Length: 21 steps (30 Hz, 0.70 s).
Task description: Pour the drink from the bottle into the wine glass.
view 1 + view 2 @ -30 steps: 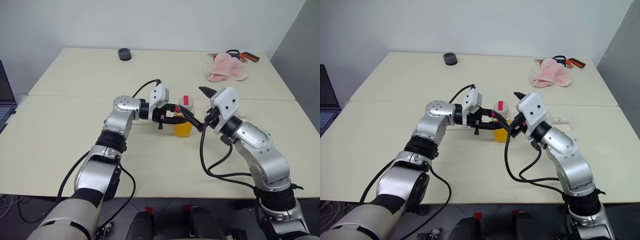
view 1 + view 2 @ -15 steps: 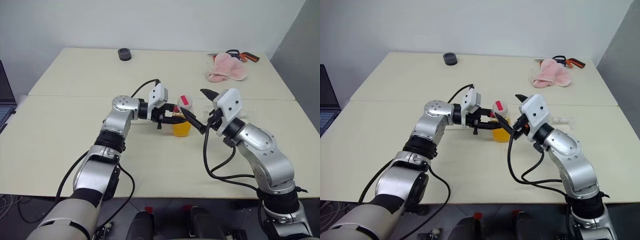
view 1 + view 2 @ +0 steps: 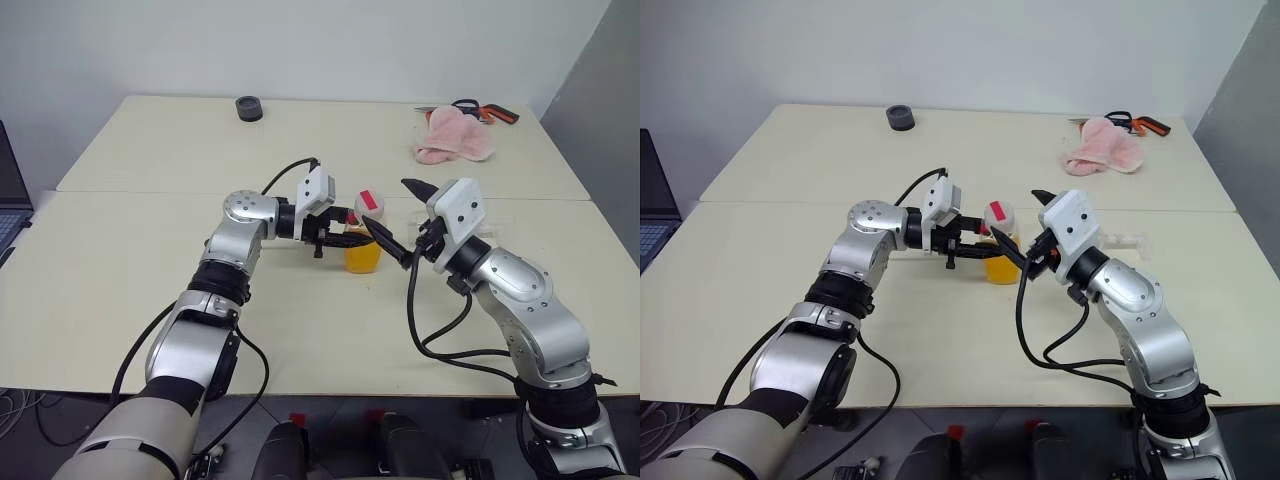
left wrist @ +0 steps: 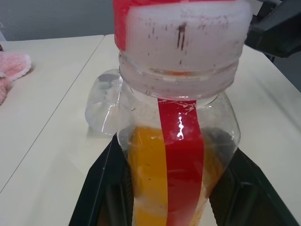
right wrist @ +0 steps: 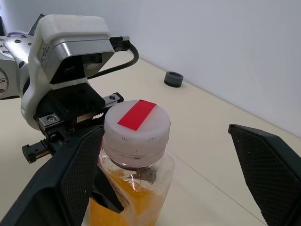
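Note:
The bottle (image 3: 364, 246) is held just above the table's middle, its white cap (image 5: 136, 125) with a red strip on top. Orange drink (image 4: 146, 174) fills its lower half. My left gripper (image 3: 345, 233) reaches in from the left and is shut on the bottle's body. My right gripper (image 3: 390, 204) is open, with one black finger on either side of the cap and apart from it. The wine glass (image 3: 1124, 240) lies on its side on the table behind my right hand; its bowl (image 4: 104, 104) shows behind the bottle.
A pink cloth (image 3: 455, 137) and orange-handled scissors (image 3: 490, 112) lie at the far right of the table. A small black ring (image 3: 249, 107) sits at the far edge. A laptop (image 3: 10, 190) stands off the left side.
The bottle's cap has turned slightly. My right hand has shifted a little to the right. The left gripper keeps its hold.

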Available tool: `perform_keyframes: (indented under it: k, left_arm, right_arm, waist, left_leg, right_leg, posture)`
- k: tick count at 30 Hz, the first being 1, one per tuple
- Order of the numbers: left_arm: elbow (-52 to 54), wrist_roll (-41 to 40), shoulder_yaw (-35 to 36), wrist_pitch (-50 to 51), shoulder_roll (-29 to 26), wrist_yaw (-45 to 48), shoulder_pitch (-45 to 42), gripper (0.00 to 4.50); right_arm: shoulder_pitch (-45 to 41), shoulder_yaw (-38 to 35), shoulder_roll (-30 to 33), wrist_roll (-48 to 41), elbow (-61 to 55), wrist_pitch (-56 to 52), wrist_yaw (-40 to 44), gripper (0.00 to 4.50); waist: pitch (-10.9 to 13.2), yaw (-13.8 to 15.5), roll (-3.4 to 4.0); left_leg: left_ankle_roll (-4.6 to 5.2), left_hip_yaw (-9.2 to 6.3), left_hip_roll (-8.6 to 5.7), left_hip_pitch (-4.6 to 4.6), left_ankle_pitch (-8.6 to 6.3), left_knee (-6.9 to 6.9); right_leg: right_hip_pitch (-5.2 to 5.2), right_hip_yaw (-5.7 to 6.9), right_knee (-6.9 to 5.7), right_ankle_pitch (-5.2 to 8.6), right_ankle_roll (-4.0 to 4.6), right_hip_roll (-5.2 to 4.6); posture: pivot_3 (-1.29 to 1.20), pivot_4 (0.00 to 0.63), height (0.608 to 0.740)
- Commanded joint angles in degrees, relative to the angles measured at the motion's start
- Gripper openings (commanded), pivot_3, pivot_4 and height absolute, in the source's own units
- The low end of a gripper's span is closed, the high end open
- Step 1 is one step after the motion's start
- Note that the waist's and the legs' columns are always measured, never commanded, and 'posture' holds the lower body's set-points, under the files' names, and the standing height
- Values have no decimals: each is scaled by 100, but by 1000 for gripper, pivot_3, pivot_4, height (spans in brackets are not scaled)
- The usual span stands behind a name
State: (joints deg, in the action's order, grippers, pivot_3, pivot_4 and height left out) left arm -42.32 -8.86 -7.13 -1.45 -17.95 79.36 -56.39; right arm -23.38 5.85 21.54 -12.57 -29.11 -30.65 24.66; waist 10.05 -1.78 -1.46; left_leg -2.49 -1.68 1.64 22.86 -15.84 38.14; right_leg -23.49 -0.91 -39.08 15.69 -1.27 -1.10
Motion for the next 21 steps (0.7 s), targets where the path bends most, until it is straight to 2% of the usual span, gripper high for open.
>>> perform_keyframes:
  k: [1, 21]
  left_arm:
    - [212, -77, 46, -66, -79, 53, -37, 1636]
    - [210, -75, 47, -89, -115, 27, -21, 1636]
  right_arm:
    - [10, -314, 67, 13, -150, 27, -115, 4500]
    - [91, -417, 278, -65, -209, -1, 53, 4500]
  waist:
    - [0, 0, 0]
    - [0, 1, 0]
  left_leg:
    - [0, 0, 0, 0, 0, 0]
    - [0, 1, 0, 0, 0, 0]
  right_leg:
    - [0, 0, 0, 0, 0, 0]
    - [0, -1, 0, 0, 0, 0]
  posture:
    - [0, 150, 740]
    - [0, 150, 740]
